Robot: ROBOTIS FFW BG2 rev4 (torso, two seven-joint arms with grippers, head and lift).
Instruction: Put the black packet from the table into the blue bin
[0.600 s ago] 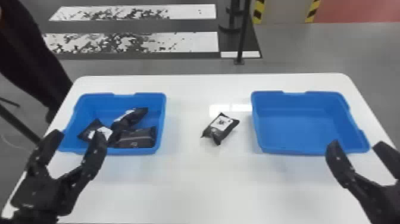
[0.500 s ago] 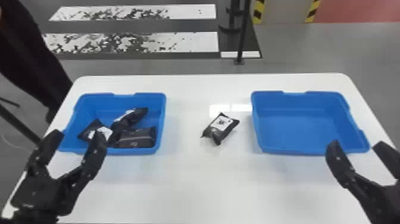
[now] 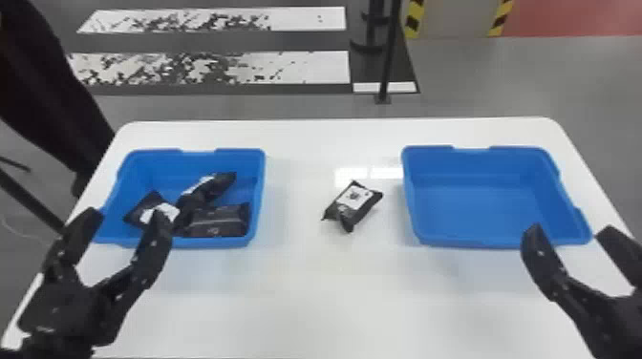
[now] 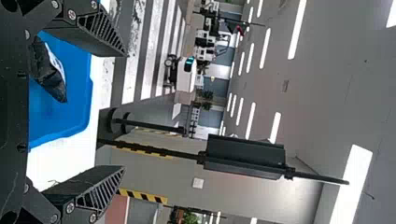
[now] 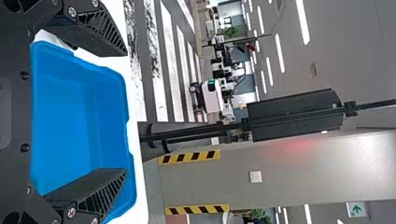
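Observation:
Between the two bins, the black packet (image 3: 354, 205) with a white label lies on the white table (image 3: 315, 296). My left gripper (image 3: 129, 215) stands open at the near edge of the left blue bin (image 3: 260, 191), which holds several black packets (image 3: 217, 220). At the near right corner of the right blue bin (image 3: 477, 205), my right gripper (image 3: 568, 229) is open with nothing between its fingers. The left wrist view has the left gripper (image 4: 123, 112) with its fingers wide apart. In the right wrist view the right gripper (image 5: 126, 112) is likewise spread.
A dark-clothed person stands beyond the table's left edge. A black pole (image 3: 389, 52) rises from the floor behind the table. Bare tabletop surrounds the lone packet and stretches along the near side.

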